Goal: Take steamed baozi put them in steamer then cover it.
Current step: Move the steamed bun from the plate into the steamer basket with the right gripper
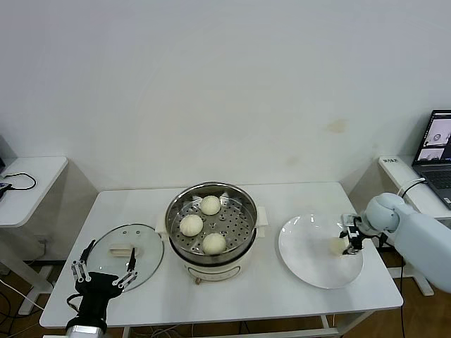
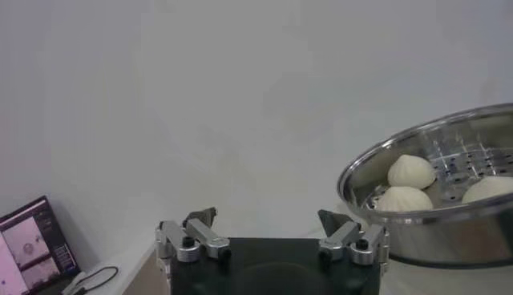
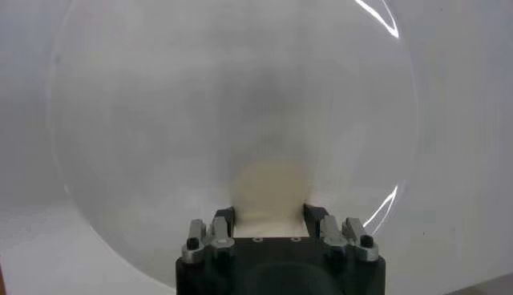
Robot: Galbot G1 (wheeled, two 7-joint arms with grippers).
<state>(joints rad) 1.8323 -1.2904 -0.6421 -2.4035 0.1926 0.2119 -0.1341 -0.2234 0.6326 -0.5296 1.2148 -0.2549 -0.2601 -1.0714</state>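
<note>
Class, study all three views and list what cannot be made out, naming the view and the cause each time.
1. Right wrist view: the near side of the fourth baozi, hidden by the right tool.
2. Left wrist view: the steamer's far half, cut off by the frame edge.
3. Head view: whether the right tool actually presses the baozi; too small.
4. Head view: laptop screen content; too small.
</note>
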